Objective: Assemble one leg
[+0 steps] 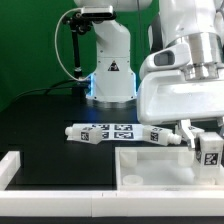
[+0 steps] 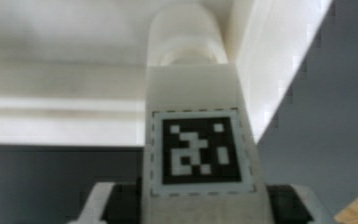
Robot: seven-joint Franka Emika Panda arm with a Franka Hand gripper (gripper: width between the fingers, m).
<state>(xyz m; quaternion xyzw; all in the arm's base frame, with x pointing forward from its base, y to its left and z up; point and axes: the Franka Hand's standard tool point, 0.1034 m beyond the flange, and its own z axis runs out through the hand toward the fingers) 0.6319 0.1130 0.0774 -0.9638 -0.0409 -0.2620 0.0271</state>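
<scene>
My gripper (image 1: 206, 147) is shut on a leg (image 1: 211, 151), a chunky white peg with a black-and-white tag, at the exterior view's right. It holds the leg over the far right part of the large flat white panel (image 1: 160, 165). In the wrist view the leg (image 2: 194, 110) fills the middle and runs away from the camera, tag toward the camera. It sits between my gripper's (image 2: 201, 207) dark pads (image 2: 123, 205), with the white panel (image 2: 60, 70) behind it. Whether the leg's far end touches the panel is hidden.
The marker board (image 1: 115, 133) lies on the black table behind the panel. White border rails stand at the front (image 1: 90, 205) and at the exterior view's left (image 1: 10, 165). A round hole (image 1: 130, 178) shows near the panel's left edge. The robot base (image 1: 108, 65) stands at the back.
</scene>
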